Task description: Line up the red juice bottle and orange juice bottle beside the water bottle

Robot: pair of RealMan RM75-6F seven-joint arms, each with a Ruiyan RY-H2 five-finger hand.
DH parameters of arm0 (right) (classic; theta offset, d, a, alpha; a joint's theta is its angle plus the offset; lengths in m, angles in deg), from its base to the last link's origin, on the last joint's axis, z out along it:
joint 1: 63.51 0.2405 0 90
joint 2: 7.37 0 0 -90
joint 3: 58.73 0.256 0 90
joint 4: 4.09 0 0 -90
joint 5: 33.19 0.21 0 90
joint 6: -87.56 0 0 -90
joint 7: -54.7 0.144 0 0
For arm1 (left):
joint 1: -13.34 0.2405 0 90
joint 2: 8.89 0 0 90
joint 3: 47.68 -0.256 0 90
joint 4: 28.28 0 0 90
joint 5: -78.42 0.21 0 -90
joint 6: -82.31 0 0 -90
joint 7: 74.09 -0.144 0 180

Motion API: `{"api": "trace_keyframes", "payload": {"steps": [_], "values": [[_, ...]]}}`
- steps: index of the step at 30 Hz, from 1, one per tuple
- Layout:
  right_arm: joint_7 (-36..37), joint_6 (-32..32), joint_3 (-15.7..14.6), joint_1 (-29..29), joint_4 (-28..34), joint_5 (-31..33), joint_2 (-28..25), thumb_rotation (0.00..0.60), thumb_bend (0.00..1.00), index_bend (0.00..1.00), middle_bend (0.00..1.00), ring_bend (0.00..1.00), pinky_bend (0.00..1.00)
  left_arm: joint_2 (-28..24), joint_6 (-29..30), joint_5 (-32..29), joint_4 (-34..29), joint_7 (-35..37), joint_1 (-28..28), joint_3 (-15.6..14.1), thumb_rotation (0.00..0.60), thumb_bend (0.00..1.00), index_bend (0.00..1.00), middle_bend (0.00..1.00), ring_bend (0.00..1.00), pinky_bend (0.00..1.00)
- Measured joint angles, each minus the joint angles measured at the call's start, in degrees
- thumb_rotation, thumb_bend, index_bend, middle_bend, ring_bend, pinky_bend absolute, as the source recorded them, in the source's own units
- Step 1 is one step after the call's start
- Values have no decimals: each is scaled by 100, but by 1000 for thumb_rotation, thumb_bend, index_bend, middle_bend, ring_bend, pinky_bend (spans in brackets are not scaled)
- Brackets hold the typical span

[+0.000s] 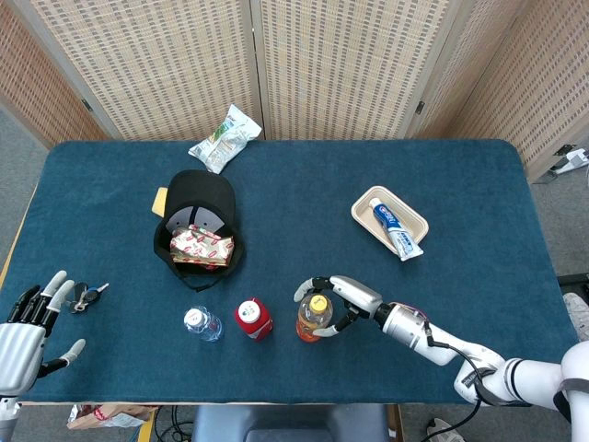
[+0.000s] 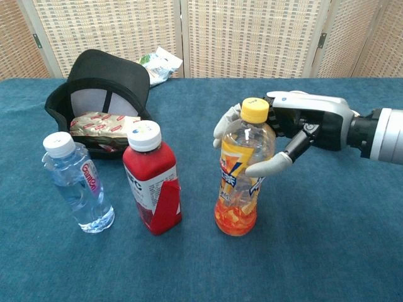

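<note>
The water bottle (image 2: 74, 185) stands at the front left, with the red juice bottle (image 2: 153, 182) close on its right. Further right, the orange juice bottle (image 2: 242, 173) with a yellow cap stands upright on the blue table. My right hand (image 2: 296, 129) wraps around its upper half; the thumb touches the label and the fingers curve loosely behind it. In the head view the three bottles (image 1: 202, 323) (image 1: 253, 319) (image 1: 313, 318) form a row near the front edge. My left hand (image 1: 28, 336) hovers open at the front left corner, holding nothing.
A black cap (image 1: 195, 221) holding a snack packet lies behind the bottles. A bunch of keys (image 1: 87, 296) sits by my left hand. A tray (image 1: 373, 204) with toothpaste is at the right, and a snack bag (image 1: 225, 138) lies at the back.
</note>
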Motion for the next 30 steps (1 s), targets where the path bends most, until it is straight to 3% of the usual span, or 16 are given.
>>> {"api": "trace_keyframes", "payload": {"steps": [7,16,20,23,30], "values": [[15,-194,-38,3,97,-111,-173,600,111,50,136,85,154,5,1,6,-21,-24,-9,8,600,178,55,36,134,88],[-698,-774,26,-284,542,-29,-815,600,118,50,156,72,137,16,-28,-15,-14,-44,-51,51,600,178,55,36,134,88],[-1736,-952,82,-562,756,249,-1015,600,198,148,214,74,137,26,-71,-56,3,-68,-84,81,600,178,55,36,134,88],[-2734,-1163,112,-853,959,514,-1171,600,204,197,230,77,137,29,-73,-48,2,-102,-104,100,600,178,55,36,133,88],[-5228,-2068,99,-1820,1509,1054,-1557,600,206,202,245,80,137,17,-125,-64,-73,-325,-156,141,600,178,55,36,123,88]]}}
